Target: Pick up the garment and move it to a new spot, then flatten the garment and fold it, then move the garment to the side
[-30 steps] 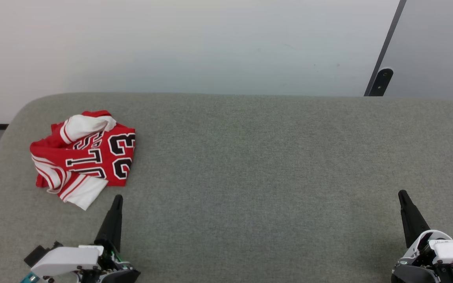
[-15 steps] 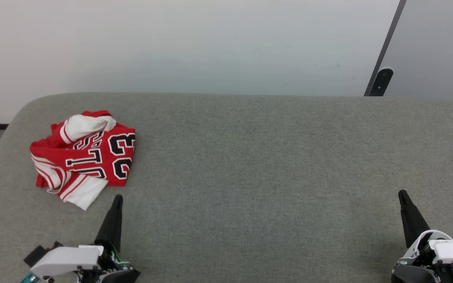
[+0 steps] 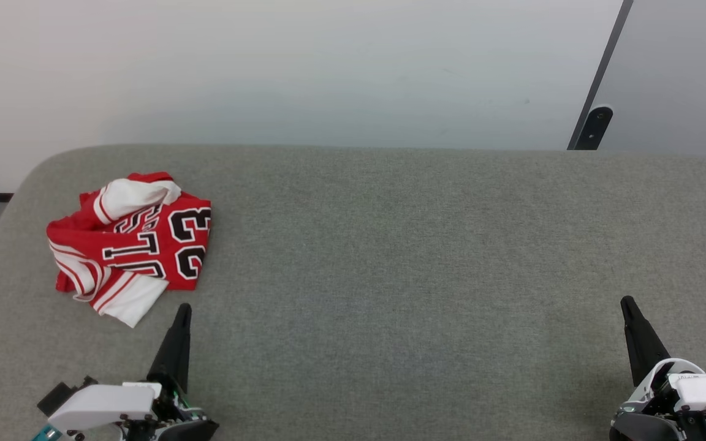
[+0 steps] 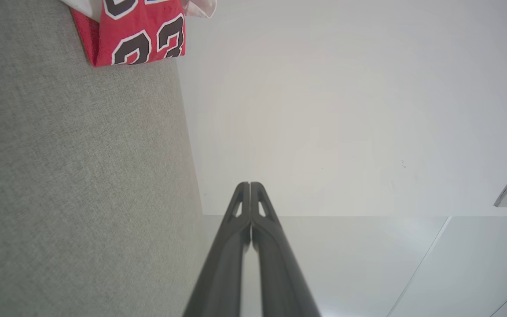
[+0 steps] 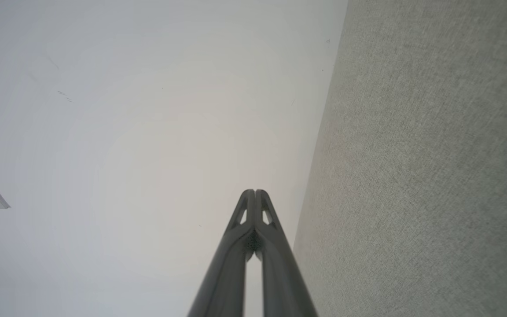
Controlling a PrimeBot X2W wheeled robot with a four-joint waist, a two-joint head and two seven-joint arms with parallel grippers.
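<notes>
Two long-fingered dark pincers low in the head view: left pincer (image 3: 183,308) at lower left, clenched to a single point, empty; right pincer (image 3: 626,301) at lower right, likewise clenched and empty; both pointing up the frame over a wide grey fabric-covered bench (image 3: 402,245) with rounded far corners. Crumpled on the bench's far left part, the garment (image 3: 132,242), a red jersey shirt with white sleeves and red-white striped trim; black white-outlined letters and "23" facing up; near the left pincer's tip but apart from it; well apart from the right pincer. Beyond the bench, a plain pale wall (image 3: 267,67); at upper right a slanted dark strip (image 3: 602,67) with a grey panel (image 3: 690,67) past it.

Left wrist view: left pincer (image 4: 250,185) rising from the bottom edge, fingers pressed together, nothing between them; grey bench (image 4: 73,176) down the left side; garment (image 4: 141,33) at the top left, its "23" showing, cut off by the frame's edge; pale wall (image 4: 332,110) across the rest.

Right wrist view: right pincer (image 5: 255,192) clenched, tips touching, holding nothing; bench (image 5: 438,167) along the right side; pale wall (image 5: 139,123) on the left.
</notes>
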